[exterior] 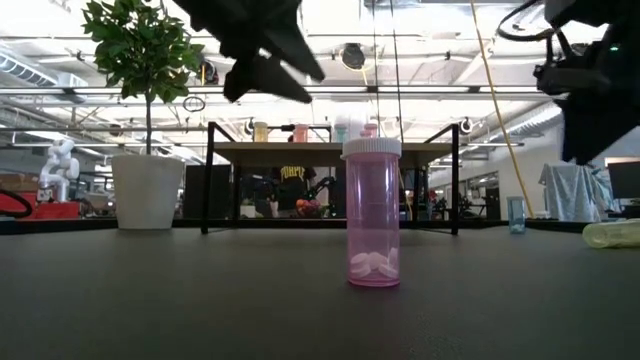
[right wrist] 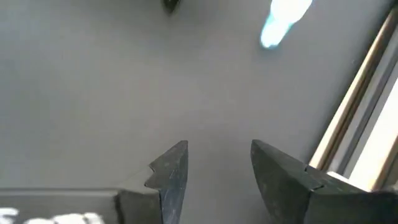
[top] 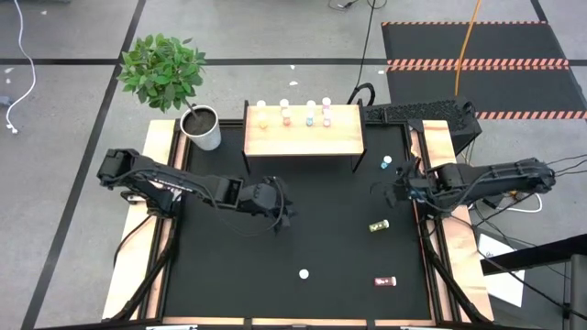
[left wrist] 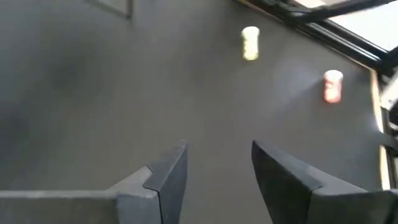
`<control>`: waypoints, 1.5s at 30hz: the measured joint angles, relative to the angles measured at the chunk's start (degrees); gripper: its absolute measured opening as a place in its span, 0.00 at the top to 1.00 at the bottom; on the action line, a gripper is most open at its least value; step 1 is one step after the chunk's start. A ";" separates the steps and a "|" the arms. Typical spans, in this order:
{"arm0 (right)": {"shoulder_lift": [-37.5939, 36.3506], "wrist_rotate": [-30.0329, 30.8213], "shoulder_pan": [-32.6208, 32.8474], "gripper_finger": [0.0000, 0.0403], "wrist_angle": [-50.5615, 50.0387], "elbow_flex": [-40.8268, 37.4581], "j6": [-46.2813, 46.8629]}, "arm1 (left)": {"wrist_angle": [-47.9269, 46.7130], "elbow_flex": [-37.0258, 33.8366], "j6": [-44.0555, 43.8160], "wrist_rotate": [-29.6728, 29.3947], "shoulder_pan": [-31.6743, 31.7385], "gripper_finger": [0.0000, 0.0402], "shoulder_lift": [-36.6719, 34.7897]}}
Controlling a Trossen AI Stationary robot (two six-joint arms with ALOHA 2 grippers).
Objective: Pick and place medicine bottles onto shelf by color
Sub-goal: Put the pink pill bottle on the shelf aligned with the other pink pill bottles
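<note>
the teal bottle (top: 386, 164) stands upright on the black mat by the shelf's (top: 303, 137) right leg, just beyond the right gripper (top: 390, 190), the nearer one; its fingers are parted and hold nothing. that arm reaches in low from the right. the left gripper (top: 284, 213) waits mid-table, fingers apart, empty.

Shelf (top: 303, 137) at twelve o'clock carries four bottles (top: 285, 114) — plant pot (top: 204, 128) beside it at eleven; four bottles (top: 379, 225) lie scattered toward four o'clock on the tabletop (top: 229, 266).
</note>
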 joint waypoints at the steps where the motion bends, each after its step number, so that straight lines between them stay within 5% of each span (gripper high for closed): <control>1: 0.00 1.11 -1.28 0.58 0.36 0.24 -0.13 | -0.64 0.00 -1.06 -0.04 0.30 0.55 -0.02; 8: 0.33 5.47 -12.84 0.58 7.44 1.01 -4.24 | -2.57 0.00 0.78 2.75 1.45 0.55 -0.97; 14: 2.34 -4.84 -24.05 0.58 18.57 1.05 -17.47 | -14.27 -0.01 6.43 3.15 2.17 0.55 -10.42; 19: 3.01 -8.51 -30.08 0.58 18.84 2.95 -24.98 | -24.92 -0.03 9.46 -3.61 4.56 0.55 -23.38; 27: 4.58 5.43 -35.56 0.58 19.04 12.79 -25.59 | -27.56 0.04 14.28 -17.28 8.66 0.55 -40.87; 35: 10.09 -0.89 -40.73 0.58 17.74 8.94 -20.67 | -29.70 0.02 21.77 -17.78 12.48 0.55 -41.74; 45: 11.82 -7.23 -40.19 0.58 17.68 2.95 -19.58 | -33.47 0.02 19.85 -16.67 13.13 0.55 -41.40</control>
